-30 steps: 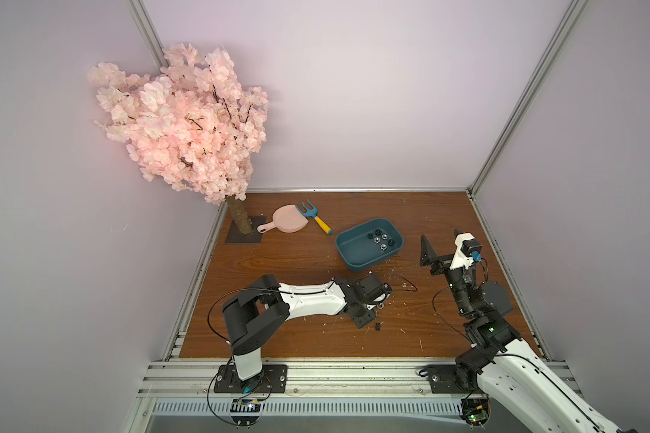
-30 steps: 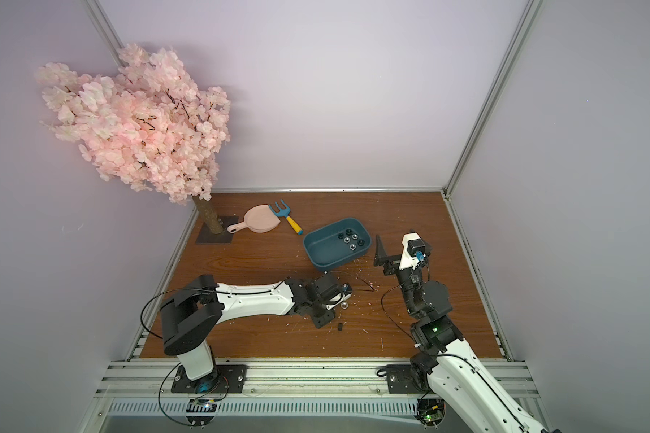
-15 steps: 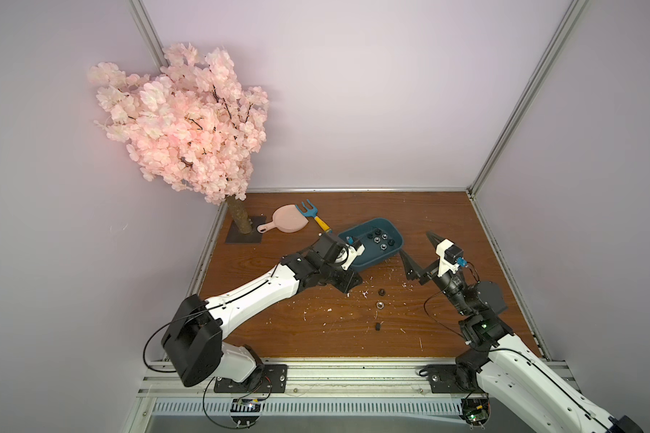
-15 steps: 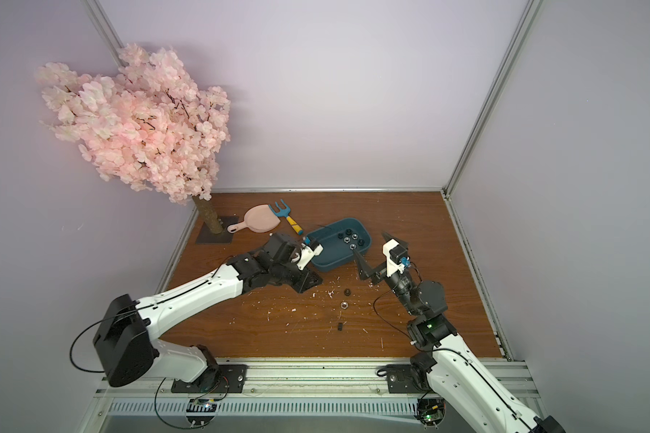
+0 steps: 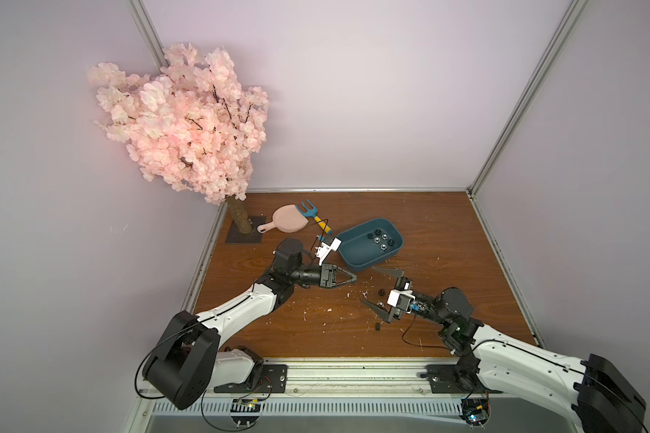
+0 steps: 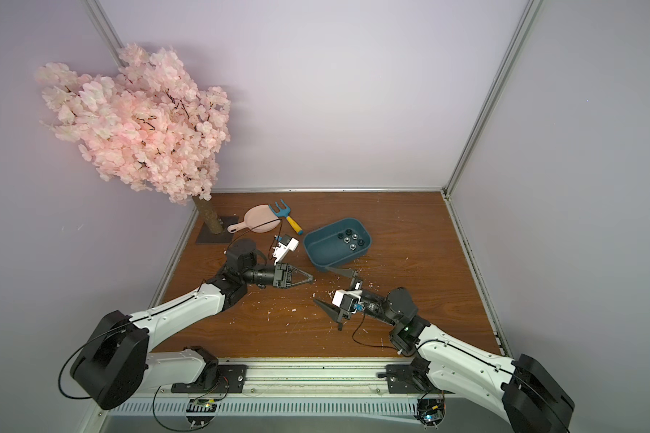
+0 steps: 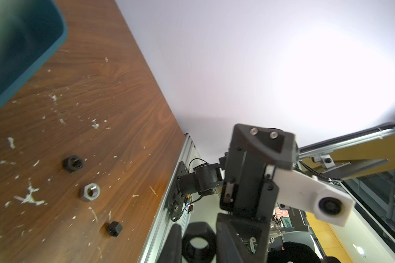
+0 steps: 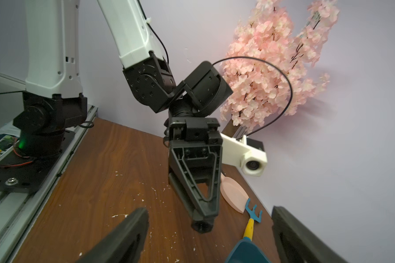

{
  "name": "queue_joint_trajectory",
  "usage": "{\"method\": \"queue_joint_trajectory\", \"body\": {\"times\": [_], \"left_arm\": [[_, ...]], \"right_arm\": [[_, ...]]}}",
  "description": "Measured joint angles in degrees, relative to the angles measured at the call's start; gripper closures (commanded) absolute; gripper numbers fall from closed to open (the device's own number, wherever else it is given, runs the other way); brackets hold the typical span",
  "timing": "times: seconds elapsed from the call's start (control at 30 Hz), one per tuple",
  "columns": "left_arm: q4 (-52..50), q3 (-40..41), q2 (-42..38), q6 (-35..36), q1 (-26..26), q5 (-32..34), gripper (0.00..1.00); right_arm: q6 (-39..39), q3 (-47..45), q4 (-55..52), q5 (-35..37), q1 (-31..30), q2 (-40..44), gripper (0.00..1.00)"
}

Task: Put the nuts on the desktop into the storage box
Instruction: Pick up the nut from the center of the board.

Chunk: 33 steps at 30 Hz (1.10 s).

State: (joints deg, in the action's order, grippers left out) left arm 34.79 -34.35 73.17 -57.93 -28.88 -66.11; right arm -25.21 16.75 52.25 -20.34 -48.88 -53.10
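Note:
My left gripper (image 5: 354,279) is shut on a black nut (image 7: 198,244), with its tips just in front of the near wall of the teal storage box (image 5: 353,262). Several nuts (image 5: 379,240) lie inside the box. On the desktop (image 5: 447,243), three loose nuts show in the left wrist view: a black nut (image 7: 73,163), a silver nut (image 7: 90,192) and another black nut (image 7: 115,228). My right gripper (image 5: 369,284) stands open, well above the board, with nothing between its fingers. Its tips point at the left gripper (image 8: 202,218).
A pink dustpan (image 5: 288,219) and a blue rake with a yellow handle (image 5: 316,215) lie behind the box to its left. A pink blossom tree (image 5: 184,123) stands in the back left corner. White flecks dot the board. Aluminium rails (image 5: 503,262) edge it.
The left gripper lifted off the board towards the box, then drew back a little with a black nut. The right gripper moved left towards the left gripper, and its jaws narrowed slightly.

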Motion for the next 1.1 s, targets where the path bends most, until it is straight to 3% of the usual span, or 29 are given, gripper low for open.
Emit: {"method": "queue_joint_trajectory", "body": {"times": [0.2, 0.67, 0.9, 1.03, 1.1], "left_arm": [[9.64, 0.92, -0.92, -6.32, 0.07, -2.36, 0.92], [13.05, 1.42, -1.05, -8.41, 0.07, -3.10, 0.92], [13.14, 1.75, -0.98, -8.39, 0.07, -3.06, 0.92], [13.07, 1.75, -0.96, -8.68, 0.07, -3.08, 0.91], [13.09, 1.75, -0.94, -8.76, 0.07, -3.08, 0.91]], "right_arm": [[-0.07, 2.54, 0.24, 1.07, -0.37, -3.72, 0.30], [2.10, 4.98, 1.01, 4.83, -3.45, -8.39, 0.52], [2.78, 5.88, -0.28, 5.57, -3.69, -8.35, 0.69], [3.02, 6.05, -1.05, 6.43, -4.11, -8.11, 0.87], [3.17, 6.25, -1.62, 7.04, -4.31, -8.09, 0.89]]}}
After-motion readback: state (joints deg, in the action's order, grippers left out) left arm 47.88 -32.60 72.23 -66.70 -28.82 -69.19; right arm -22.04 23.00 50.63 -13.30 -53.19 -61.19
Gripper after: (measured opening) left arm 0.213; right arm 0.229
